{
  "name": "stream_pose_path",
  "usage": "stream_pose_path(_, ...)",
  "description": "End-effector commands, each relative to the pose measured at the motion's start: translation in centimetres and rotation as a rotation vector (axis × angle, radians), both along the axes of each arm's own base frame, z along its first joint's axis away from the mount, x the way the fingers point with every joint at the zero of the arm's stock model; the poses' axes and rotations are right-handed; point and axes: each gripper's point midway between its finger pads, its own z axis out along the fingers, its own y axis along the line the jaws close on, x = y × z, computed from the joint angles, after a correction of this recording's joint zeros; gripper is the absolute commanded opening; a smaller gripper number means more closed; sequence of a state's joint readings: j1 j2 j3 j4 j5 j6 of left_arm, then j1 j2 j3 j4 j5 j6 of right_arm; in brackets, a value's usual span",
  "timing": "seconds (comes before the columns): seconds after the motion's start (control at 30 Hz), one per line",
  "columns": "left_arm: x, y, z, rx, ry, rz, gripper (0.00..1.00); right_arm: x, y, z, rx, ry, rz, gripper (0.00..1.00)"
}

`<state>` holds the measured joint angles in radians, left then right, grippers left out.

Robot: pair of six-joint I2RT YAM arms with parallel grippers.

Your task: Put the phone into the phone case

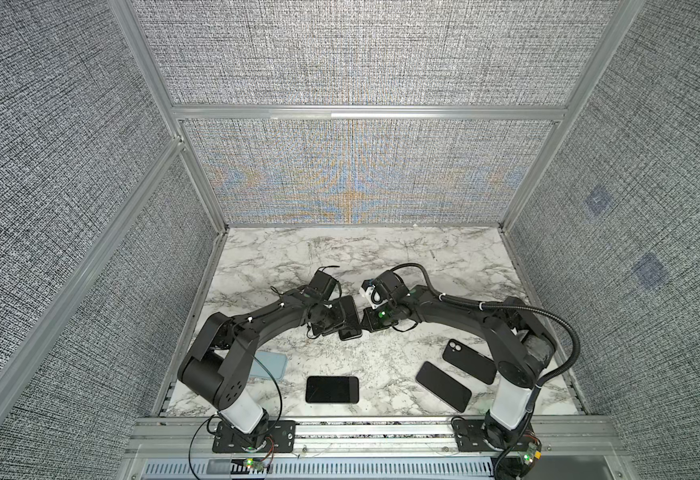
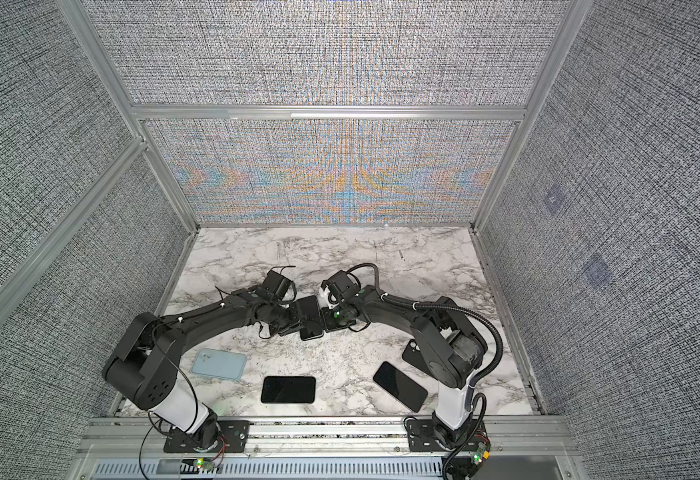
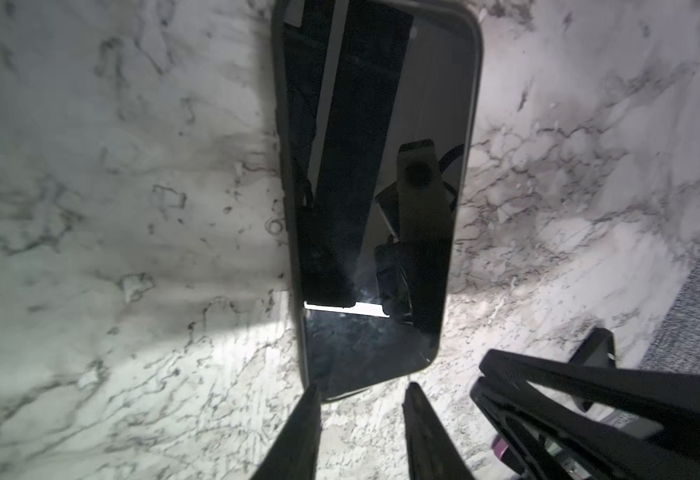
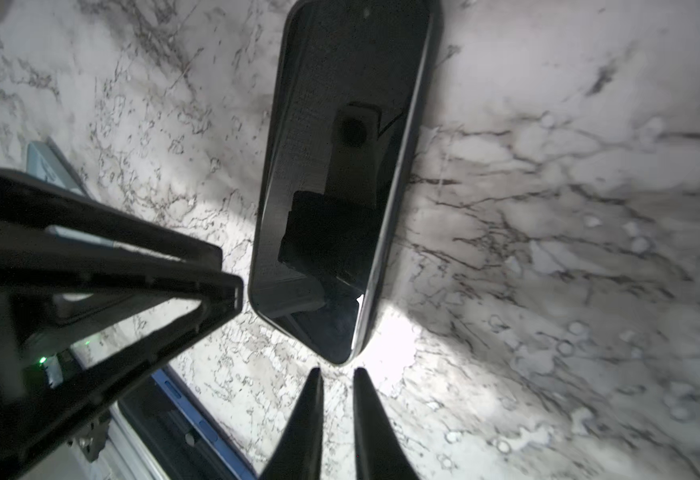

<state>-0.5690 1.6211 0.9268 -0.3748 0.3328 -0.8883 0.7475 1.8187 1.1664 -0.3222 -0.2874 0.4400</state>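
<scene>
At the middle of the marble tabletop (image 1: 381,257) the phone (image 3: 381,166) lay screen up inside the phone case (image 3: 287,145). The case's dark matte wall showed along one long side and around the far end in the left wrist view (whether every corner was seated could not be told). A light-blue case (image 2: 218,363) lay flat beside the left arm's base. A black case (image 1: 466,359) lay back up by the right arm, two round camera openings showing, partly hidden behind the arm. Just beside it lay a bare black phone (image 1: 443,385), and another dark handset (image 1: 332,389) lay near the front edge.

The left gripper (image 3: 362,397) stood with its fingers spread and pinched nothing. The phone's near end lay just beyond the tips, one tip right at its corner. The right gripper (image 4: 337,373) had its fingers only narrowly parted, with marble showing in the slit and the tips just short of the phone's rounded end. In both top views the grippers flanked the phone closely.

Behind them bare marble reached the fabric back wall (image 1: 360,174). The front strip was crowded and bounded by an aluminium rail (image 1: 381,426).
</scene>
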Motion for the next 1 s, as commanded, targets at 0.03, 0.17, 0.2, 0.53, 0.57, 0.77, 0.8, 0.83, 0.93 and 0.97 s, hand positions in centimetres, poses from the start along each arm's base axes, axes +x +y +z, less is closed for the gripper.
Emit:
stream_pose_path(0.03,0.3,-0.8,-0.3,-0.049,0.026,0.024,0.43,0.6,-0.2,-0.1,-0.025,-0.017,-0.099,0.22)
stream_pose_path(0.17,-0.2,-0.2,-1.4,-0.040,0.057,0.039,0.44,0.4,0.2,-0.5,-0.034,-0.014,-0.101,0.23)
stream_pose_path(0.2,-0.2,0.0,-1.4,-0.037,0.058,0.044,0.45,0.4,0.2,-0.7,-0.039,-0.013,-0.103,0.23)
stream_pose_path(0.53,-0.4,1.1,-2.3,-0.001,0.070,0.048,0.52,0.4,0.7,-1.4,-0.053,0.003,-0.093,0.21)
stream_pose_path(0.57,-0.4,1.1,-2.5,-0.002,0.071,0.048,0.52,0.4,0.7,-1.5,-0.053,0.005,-0.093,0.21)
stream_pose_path(0.77,-0.2,0.4,-3.0,-0.033,0.080,0.037,0.44,0.2,0.9,-1.9,-0.056,0.017,-0.086,0.18)
stream_pose_path(0.8,-0.2,0.3,-3.0,-0.036,0.080,0.035,0.44,0.2,0.9,-2.0,-0.057,0.020,-0.084,0.17)
stream_pose_path(0.83,-0.1,0.3,-3.1,-0.037,0.081,0.035,0.43,0.2,0.8,-2.1,-0.060,0.022,-0.083,0.17)
stream_pose_path(0.93,-0.2,0.3,-3.1,-0.037,0.081,0.034,0.42,0.0,0.9,-2.4,-0.062,0.032,-0.077,0.15)
stream_pose_path(0.97,-0.2,0.3,-3.0,-0.038,0.080,0.035,0.41,-0.1,1.0,-2.5,-0.060,0.037,-0.076,0.14)
